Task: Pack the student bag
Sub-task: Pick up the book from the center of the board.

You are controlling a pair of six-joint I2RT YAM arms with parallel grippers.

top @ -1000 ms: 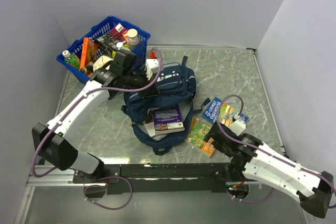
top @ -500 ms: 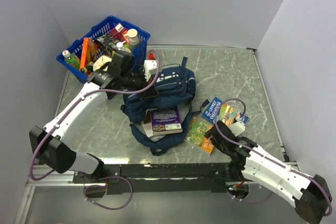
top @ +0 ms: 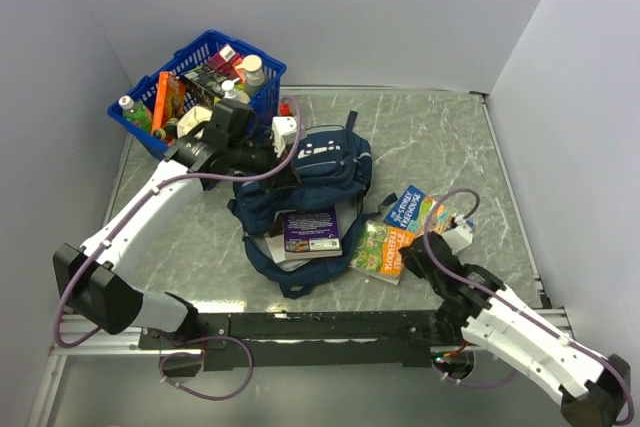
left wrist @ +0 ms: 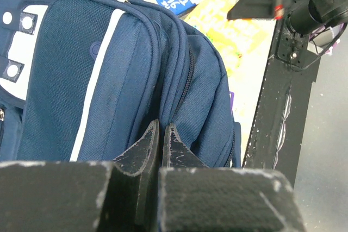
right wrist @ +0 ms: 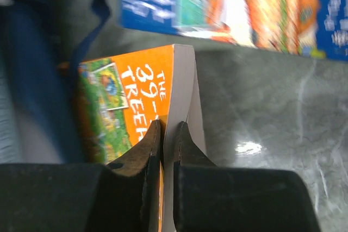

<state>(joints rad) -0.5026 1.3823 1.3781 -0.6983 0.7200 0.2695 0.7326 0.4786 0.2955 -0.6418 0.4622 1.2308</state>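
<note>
Far left we see a blue basket (top: 150, 75) stuffed with bottles and packs at the back corner of the grey surface (top: 440, 137). The left end effector (left wrist: 161, 129) has its fingers together, with the tips against navy fabric by a zip. We cannot tell if any cloth is pinched. The student bag (top: 325, 162) lies mid-surface, just right of the basket, with its mouth toward the near edge. We note a purple book (top: 310, 230) lying in the opening. Next right, just beside the bag, is an orange book (top: 378, 249). The right end effector (right wrist: 167, 126) is clamped on its edge, one finger on the cover and one on the page side. A blue book (top: 405, 207) touches it on the far side.
</note>
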